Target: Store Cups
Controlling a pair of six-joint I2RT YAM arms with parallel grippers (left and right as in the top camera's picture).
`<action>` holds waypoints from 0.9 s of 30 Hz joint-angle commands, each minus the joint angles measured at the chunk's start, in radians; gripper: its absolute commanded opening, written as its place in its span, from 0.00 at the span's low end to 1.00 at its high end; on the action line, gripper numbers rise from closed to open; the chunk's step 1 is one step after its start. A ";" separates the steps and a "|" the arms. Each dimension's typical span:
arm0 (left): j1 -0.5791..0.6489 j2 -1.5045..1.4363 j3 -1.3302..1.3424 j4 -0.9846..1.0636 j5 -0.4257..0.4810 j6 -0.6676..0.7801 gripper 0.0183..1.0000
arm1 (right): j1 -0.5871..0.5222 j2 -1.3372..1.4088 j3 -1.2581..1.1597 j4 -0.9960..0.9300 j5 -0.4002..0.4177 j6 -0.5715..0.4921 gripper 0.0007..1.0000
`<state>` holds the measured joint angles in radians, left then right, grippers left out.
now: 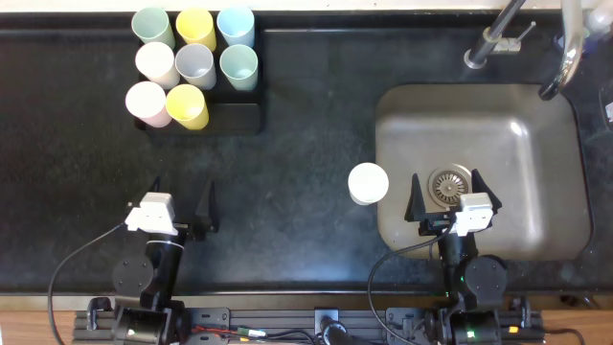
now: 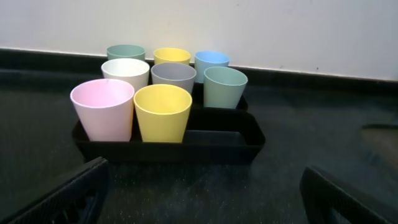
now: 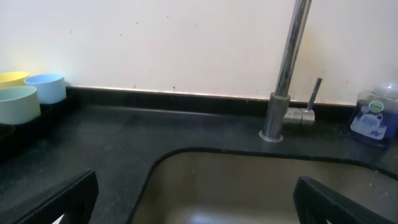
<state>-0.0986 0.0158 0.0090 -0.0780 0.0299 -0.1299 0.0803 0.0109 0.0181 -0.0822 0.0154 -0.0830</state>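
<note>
A lone white cup (image 1: 368, 183) stands upright on the dark counter, just left of the sink (image 1: 536, 115). At the back left, a black tray (image 1: 239, 117) holds several pastel cups, among them a pink cup (image 2: 104, 109) and a yellow cup (image 2: 162, 112) in its front row. One corner slot of the tray (image 2: 217, 134) is bare. My left gripper (image 1: 182, 198) is open near the front edge and faces the tray from a distance. My right gripper (image 1: 448, 190) is open over the sink's front left part, to the right of the white cup.
A faucet (image 3: 287, 68) rises behind the sink, with a blue soap bottle (image 3: 375, 118) to its right. A drain (image 1: 448, 185) sits in the basin. Bare counter (image 1: 287, 192) lies between the tray and the white cup.
</note>
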 commanded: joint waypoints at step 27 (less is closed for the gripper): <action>0.069 -0.013 -0.001 -0.003 0.035 0.035 1.00 | 0.005 -0.007 -0.013 0.005 0.001 -0.003 1.00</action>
<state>-0.0319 0.0158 0.0090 -0.0761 0.0483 -0.1204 0.0803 0.0109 0.0181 -0.0830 0.0151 -0.0834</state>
